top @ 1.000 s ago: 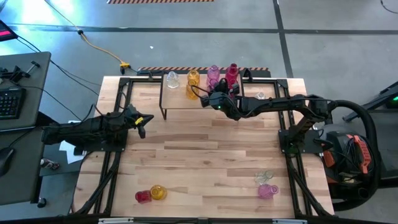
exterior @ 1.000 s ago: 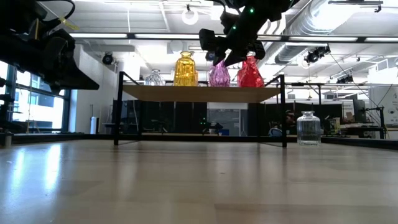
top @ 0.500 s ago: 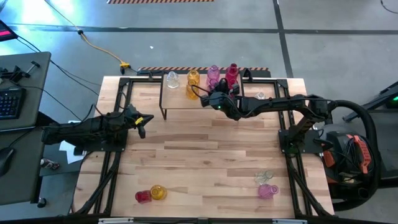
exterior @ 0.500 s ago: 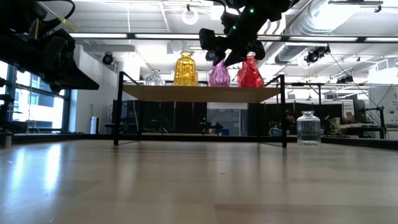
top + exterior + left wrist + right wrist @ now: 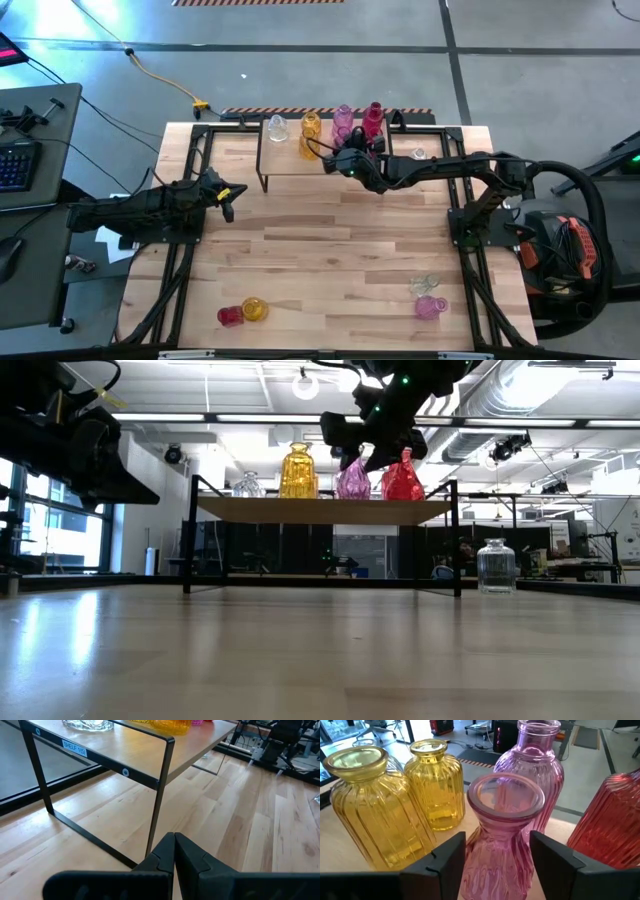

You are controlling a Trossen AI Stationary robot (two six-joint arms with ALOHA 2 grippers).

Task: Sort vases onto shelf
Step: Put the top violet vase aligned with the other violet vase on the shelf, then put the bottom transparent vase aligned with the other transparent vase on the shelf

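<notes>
Over the shelf (image 5: 330,160), the right pincer (image 5: 496,865) stands open, its fingers (image 5: 445,862) on either side of a pink vase (image 5: 501,840) on the shelf top, not pressing it. Yellow vases (image 5: 380,815) stand just beside that one, a red vase (image 5: 612,820) on its other side. The left pincer (image 5: 174,851), closed on nothing, waits off the shelf's corner above the surface (image 5: 320,260).

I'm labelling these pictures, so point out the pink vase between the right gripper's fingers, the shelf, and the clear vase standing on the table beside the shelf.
pink vase (image 5: 504,827), right wrist view, on its neck.
shelf (image 5: 320,510), low view, front edge of its wooden top.
clear vase (image 5: 496,567), low view, on its body.
</notes>
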